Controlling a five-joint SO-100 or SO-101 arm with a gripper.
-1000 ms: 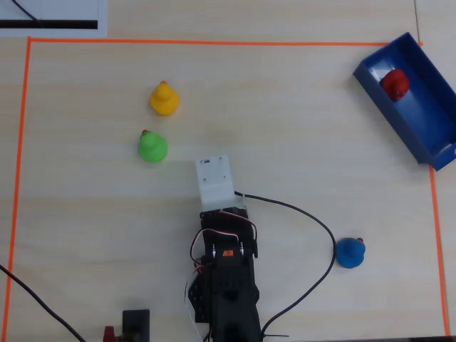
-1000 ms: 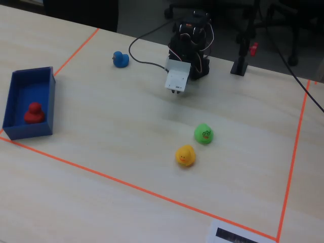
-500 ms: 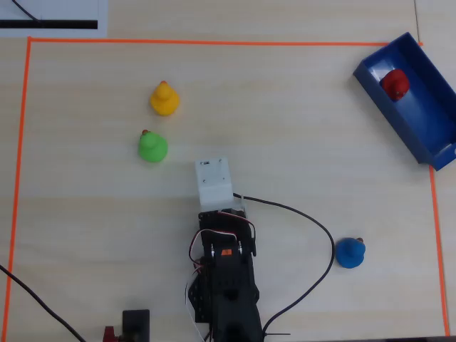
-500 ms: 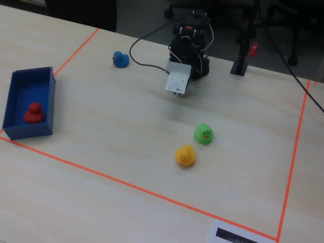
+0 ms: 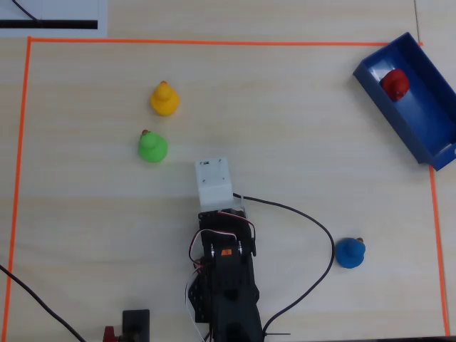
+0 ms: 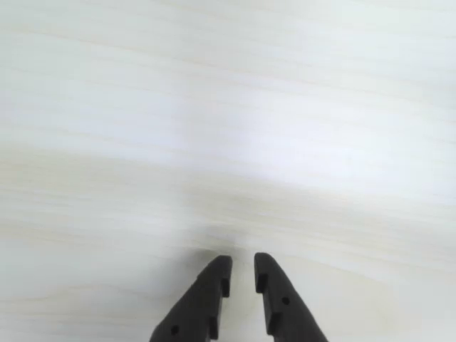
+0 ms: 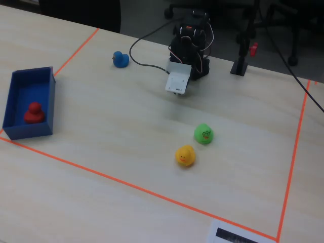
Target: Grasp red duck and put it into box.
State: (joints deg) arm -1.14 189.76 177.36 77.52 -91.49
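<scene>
The red duck (image 5: pixel 395 83) sits inside the dark blue box (image 5: pixel 429 114) at the top right of the overhead view. In the fixed view the duck (image 7: pixel 34 112) is near the front end of the box (image 7: pixel 31 87) at the far left. My gripper (image 6: pixel 242 265) shows in the wrist view as two black fingers almost together, with only a thin slit and nothing between them, above bare table. The arm (image 5: pixel 226 278) is folded back at the bottom centre, far from the box. Its white wrist housing (image 5: pixel 214 182) hides the fingers from above.
A yellow duck (image 5: pixel 164 99) and a green duck (image 5: pixel 152 147) stand left of the arm. A small blue duck (image 5: pixel 350 253) is to its right. A black cable (image 5: pixel 313 228) loops beside the arm. Orange tape (image 5: pixel 214 43) marks the work area.
</scene>
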